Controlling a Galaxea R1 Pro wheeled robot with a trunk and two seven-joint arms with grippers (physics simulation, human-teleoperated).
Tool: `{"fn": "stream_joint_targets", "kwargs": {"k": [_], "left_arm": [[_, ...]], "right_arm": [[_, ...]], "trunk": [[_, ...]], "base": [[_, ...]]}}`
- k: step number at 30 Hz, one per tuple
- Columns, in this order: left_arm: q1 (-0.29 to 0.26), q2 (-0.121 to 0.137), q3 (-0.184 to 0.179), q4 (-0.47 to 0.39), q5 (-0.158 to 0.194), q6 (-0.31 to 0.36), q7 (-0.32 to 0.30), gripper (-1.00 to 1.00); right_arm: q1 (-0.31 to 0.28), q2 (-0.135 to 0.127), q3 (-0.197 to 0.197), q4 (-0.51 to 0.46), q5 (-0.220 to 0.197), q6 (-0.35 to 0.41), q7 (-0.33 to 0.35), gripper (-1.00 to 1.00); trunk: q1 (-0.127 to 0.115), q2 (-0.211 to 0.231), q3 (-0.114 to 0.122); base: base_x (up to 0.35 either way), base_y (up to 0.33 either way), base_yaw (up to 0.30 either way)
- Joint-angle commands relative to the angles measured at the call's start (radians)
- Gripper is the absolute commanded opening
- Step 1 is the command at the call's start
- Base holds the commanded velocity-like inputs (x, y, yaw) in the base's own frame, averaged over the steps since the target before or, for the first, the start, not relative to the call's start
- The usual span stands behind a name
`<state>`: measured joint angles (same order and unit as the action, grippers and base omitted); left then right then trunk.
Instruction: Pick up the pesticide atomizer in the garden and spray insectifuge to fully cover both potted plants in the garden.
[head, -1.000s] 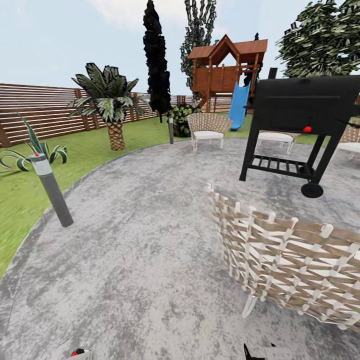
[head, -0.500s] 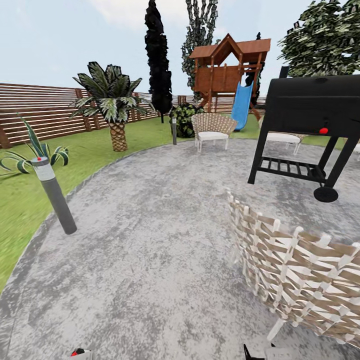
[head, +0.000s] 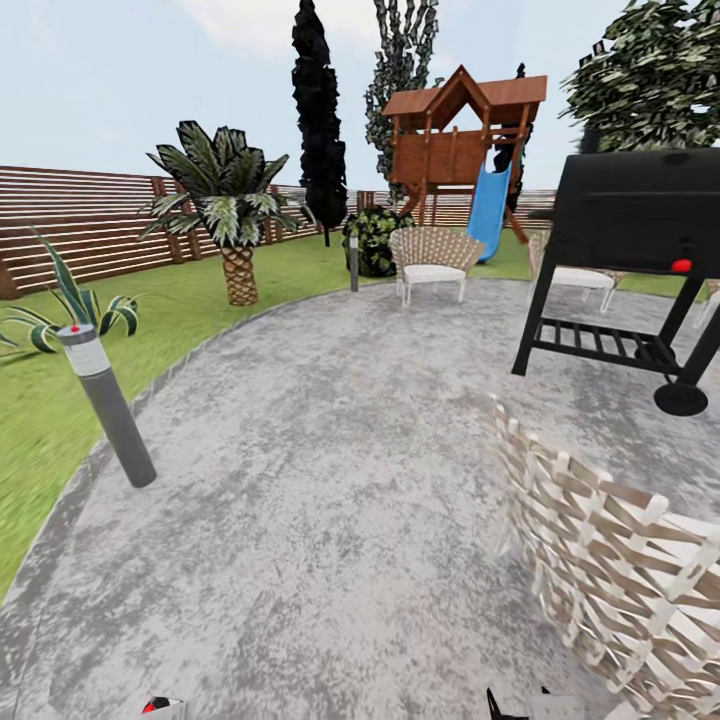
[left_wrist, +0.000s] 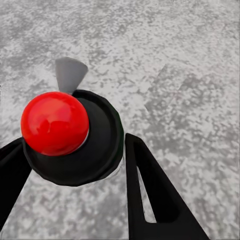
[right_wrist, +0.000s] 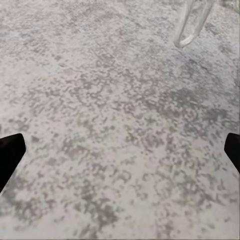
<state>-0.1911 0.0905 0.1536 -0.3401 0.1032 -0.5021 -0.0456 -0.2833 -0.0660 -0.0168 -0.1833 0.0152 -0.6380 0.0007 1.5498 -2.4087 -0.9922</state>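
Two black fingers of your left gripper (left_wrist: 75, 165) pinch the dark, red-topped pesticide atomizer (left_wrist: 70, 137); right gripper (right_wrist: 120, 150) spread, empty. You're in transit over grey patio (head: 300, 500); next, find the potted plants.

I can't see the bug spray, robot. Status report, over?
Left gripper shut on pesticide atomizer. Right gripper open, over patio. Wicker chair close on right.

No readable text, label or number appears anywhere.
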Motion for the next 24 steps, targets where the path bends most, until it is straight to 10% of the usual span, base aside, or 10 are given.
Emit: {"fn": "stream_joint_targets", "kwargs": {"k": [1,24], "left_arm": [[-0.001,0.0,-0.001,0.001,0.01,-0.003,-0.005,-1.0],[-0.001,0.0,-0.001,0.001,0.01,-0.003,-0.005,-1.0]], "right_arm": [[-0.001,0.0,-0.002,0.001,0.002,-0.003,0.0,1.0],[-0.001,0.0,-0.002,0.001,0.002,-0.003,0.001,1.0]], "trunk": [[0.0,0.0,-0.001],[0.0,0.0,-0.001]], "base": [[0.297,0.187,0.0],[0.32,0.13,0.0]]}}
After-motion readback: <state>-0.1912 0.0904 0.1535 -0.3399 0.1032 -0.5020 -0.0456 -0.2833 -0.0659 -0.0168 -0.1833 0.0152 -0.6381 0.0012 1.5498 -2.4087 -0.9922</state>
